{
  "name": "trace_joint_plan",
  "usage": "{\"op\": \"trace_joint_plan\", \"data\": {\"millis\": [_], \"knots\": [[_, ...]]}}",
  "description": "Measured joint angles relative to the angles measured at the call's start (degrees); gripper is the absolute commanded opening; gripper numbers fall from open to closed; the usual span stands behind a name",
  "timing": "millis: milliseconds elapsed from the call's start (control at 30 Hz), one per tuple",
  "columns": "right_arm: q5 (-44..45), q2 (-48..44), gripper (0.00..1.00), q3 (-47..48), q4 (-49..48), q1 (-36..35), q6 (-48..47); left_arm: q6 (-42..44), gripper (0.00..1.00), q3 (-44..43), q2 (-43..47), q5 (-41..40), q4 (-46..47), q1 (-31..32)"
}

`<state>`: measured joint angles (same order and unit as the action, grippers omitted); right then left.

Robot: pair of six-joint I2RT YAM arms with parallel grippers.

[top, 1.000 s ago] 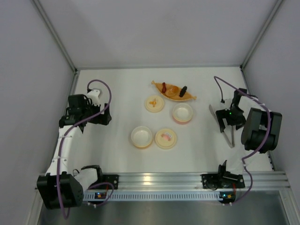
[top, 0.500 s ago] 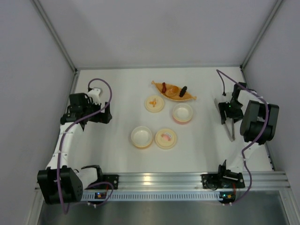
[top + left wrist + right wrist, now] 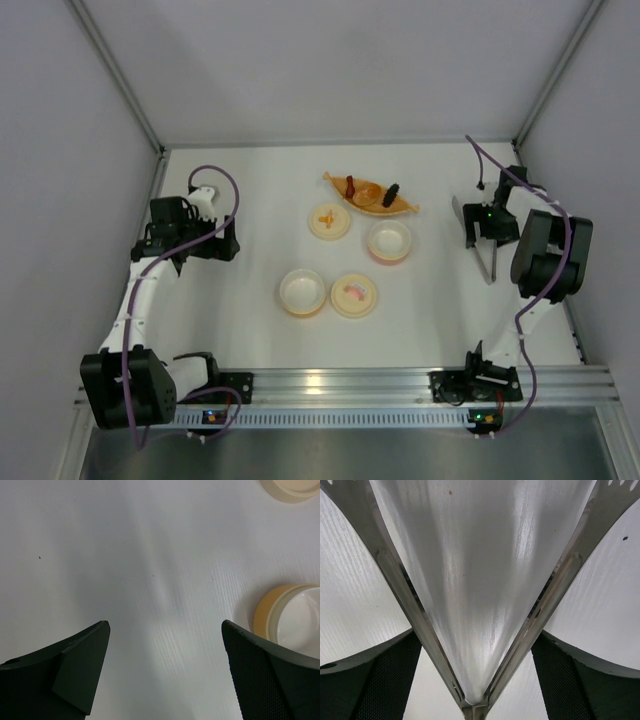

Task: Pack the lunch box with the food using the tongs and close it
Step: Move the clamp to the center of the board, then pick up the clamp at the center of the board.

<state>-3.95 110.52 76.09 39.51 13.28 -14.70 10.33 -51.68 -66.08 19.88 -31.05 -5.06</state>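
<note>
The grey metal tongs (image 3: pixel 487 262) are at the right of the table, on its surface, with my right gripper (image 3: pixel 478 226) shut on them. In the right wrist view its two black fingers (image 3: pixel 385 680) press the outer sides of the V's arms (image 3: pixel 395 575), the hinge low between them, and my right gripper (image 3: pixel 477 635) holds the tongs open. The food sits in the orange boat dish (image 3: pixel 405 208): a dark red piece (image 3: pixel 350 186), an orange-brown lump (image 3: pixel 371 192) and a black ridged piece (image 3: pixel 393 192). My left gripper (image 3: pixel 228 245) (image 3: pixel 165 625) stands open over bare table at the left.
Two open round cream bowls (image 3: pixel 389 241) (image 3: pixel 302 292) and two cream lids (image 3: pixel 330 221) (image 3: pixel 354 295) lie mid-table. The left wrist view shows one bowl (image 3: pixel 295 620) and a lid edge (image 3: pixel 292 487). Grey walls enclose the table on three sides.
My right gripper has moved the tongs toward the far side of the table. The left gripper has barely shifted.
</note>
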Motion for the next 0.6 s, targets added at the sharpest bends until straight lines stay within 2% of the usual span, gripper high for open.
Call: {"op": "trace_joint_plan", "data": {"millis": [67, 433, 600], "knots": [[-0.11, 0.00, 0.89, -0.02, -0.22, -0.02, 0.22, 0.00, 0.98, 0.00, -0.04, 0.00, 0.15, 0.00], [0.44, 0.04, 0.83, -0.04, -0.31, -0.04, 0.33, -0.37, 0.98, 0.00, -0.09, 0.02, 0.68, 0.00], [0.74, 0.11, 0.68, -0.17, -0.66, -0.02, 0.37, -0.37, 0.98, 0.00, -0.09, 0.04, 0.66, 0.00]]}}
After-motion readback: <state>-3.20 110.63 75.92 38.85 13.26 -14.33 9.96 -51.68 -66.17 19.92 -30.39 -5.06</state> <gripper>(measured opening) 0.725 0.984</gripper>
